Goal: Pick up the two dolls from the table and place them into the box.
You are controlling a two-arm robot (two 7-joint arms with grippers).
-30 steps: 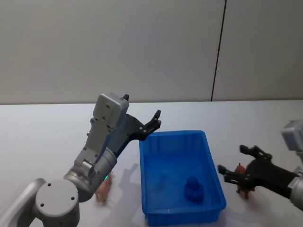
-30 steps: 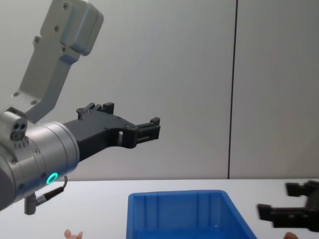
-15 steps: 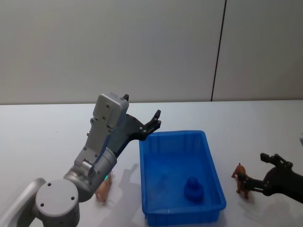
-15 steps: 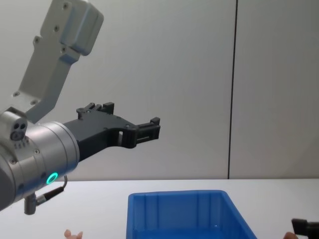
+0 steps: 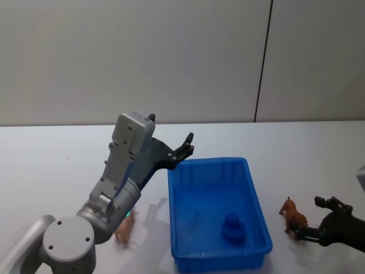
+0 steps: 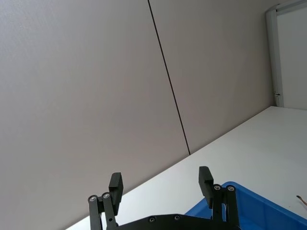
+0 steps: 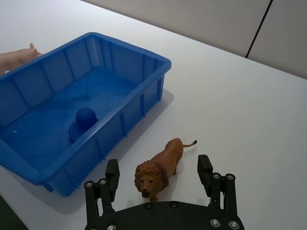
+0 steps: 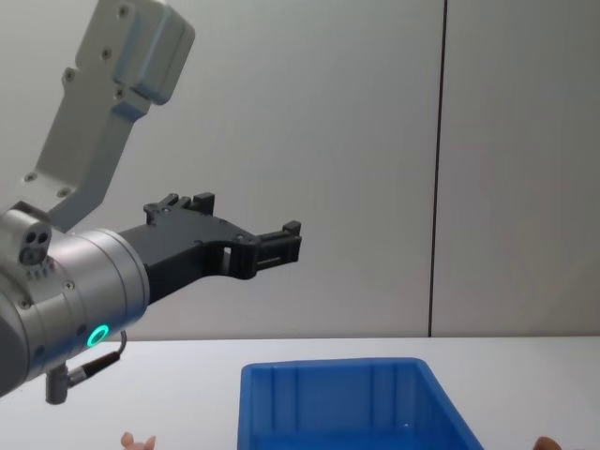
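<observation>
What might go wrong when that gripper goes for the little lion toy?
The open right gripper faces the lion head-on; closing short might pinch only its head, and it could slip or topple. The lion stands near the blue box, so a low lift might clip its rim. The pink doll is partly hidden behind the left arm.

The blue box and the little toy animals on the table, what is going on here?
A robot is to put two dolls into the blue box. Its right end effector is low beside the box's right side, open, with the reddish-brown doll standing between its jaws, not gripped. The left end effector hangs open above the box's far left corner. The pale pink doll stands on the table left of the box. Neither doll is inside yet.
</observation>
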